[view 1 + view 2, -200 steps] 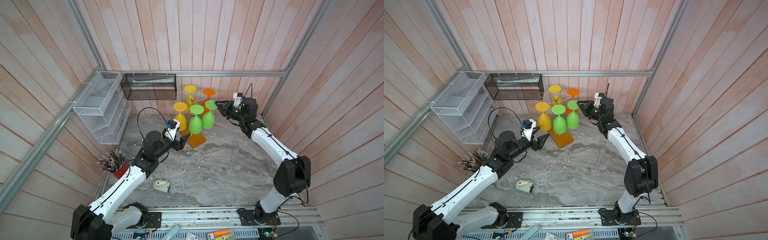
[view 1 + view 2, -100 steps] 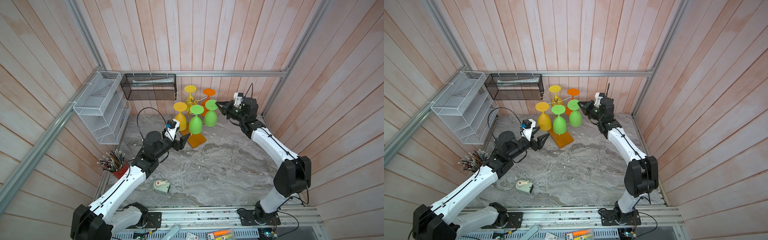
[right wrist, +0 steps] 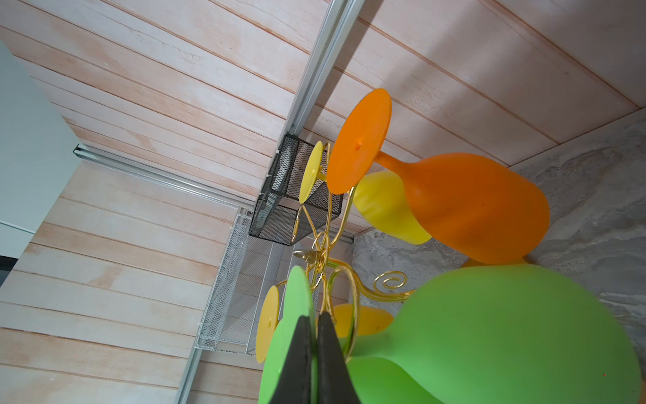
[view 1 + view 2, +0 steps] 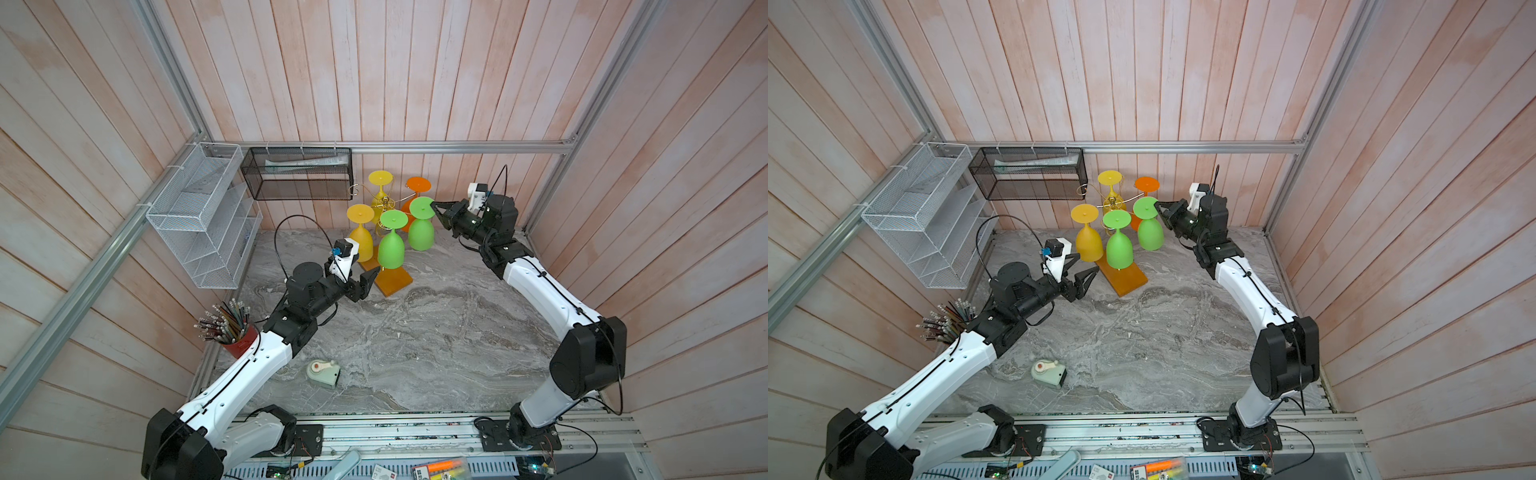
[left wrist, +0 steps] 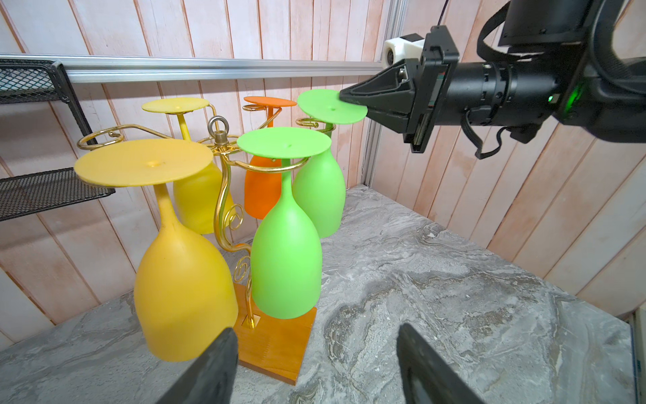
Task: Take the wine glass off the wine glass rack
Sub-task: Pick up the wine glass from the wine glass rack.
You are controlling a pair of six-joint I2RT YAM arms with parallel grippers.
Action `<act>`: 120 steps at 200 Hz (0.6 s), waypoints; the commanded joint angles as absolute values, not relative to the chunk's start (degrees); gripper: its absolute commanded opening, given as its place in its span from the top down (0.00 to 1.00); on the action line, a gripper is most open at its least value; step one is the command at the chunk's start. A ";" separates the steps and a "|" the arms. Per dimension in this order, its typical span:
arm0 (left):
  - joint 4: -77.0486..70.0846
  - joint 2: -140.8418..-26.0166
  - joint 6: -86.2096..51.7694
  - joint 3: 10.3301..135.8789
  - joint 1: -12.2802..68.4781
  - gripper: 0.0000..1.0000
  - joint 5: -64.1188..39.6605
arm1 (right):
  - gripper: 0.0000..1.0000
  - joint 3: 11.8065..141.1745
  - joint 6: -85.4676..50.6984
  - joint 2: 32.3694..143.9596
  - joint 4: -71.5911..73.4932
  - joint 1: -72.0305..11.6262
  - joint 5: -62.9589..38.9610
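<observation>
Up close, the right wrist view is showing the right pincer (image 3: 314, 318) pinching the foot of the green wine glass (image 3: 489, 332); the left pincer (image 5: 314, 330) is gaping.

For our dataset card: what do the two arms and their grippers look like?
The left arm and right arm have white shells, black joints and thin black cables along them. The left gripper and right gripper have black, wedge-shaped fingers. Each wrist carries a white camera; a black cable loops over the left one.
</observation>
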State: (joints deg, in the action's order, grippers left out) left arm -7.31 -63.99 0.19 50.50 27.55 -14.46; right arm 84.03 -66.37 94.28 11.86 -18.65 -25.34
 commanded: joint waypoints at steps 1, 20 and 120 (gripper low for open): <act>-7.53 -64.16 -0.26 50.29 27.73 0.26 -13.53 | 1.00 84.06 -65.70 92.63 11.35 -19.59 -24.53; -7.41 -64.07 -0.26 50.40 27.69 0.26 -13.33 | 1.00 84.36 -66.00 93.23 11.44 -20.38 -24.51; -6.94 -63.98 -0.18 50.45 27.69 0.26 -12.93 | 1.00 95.19 -65.40 101.66 9.83 -21.71 -23.14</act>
State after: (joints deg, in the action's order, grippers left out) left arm -7.27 -63.99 0.21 50.50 27.55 -13.41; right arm 91.48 -66.37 99.39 10.37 -21.56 -24.18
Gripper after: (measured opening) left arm 0.737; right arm 0.048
